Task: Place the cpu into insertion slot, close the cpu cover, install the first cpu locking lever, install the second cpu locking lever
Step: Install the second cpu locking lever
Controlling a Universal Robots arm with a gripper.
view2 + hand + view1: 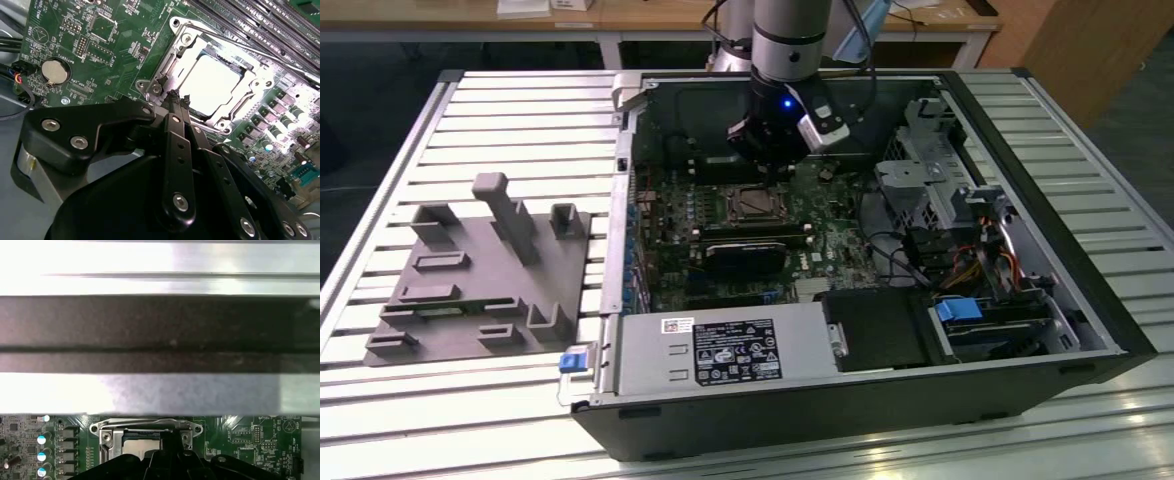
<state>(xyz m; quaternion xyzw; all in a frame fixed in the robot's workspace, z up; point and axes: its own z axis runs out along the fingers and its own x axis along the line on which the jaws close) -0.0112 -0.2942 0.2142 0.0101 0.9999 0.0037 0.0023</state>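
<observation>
Jaws pinched together, I am hovering the gripper [175, 97] at the cpu cover's [172, 62] edge, over the seated cpu [212, 82], for working its latch.

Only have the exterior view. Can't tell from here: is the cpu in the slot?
Observer: Yes. In the second wrist view the cpu sits in the slot, silver top up.
Operator: Cover?
Observer: The cover lies flat around the cpu, framing it.
Operator: Gripper?
Observer: The gripper has its fingers together, with the tips at a corner of the slot beside the cover.
</observation>
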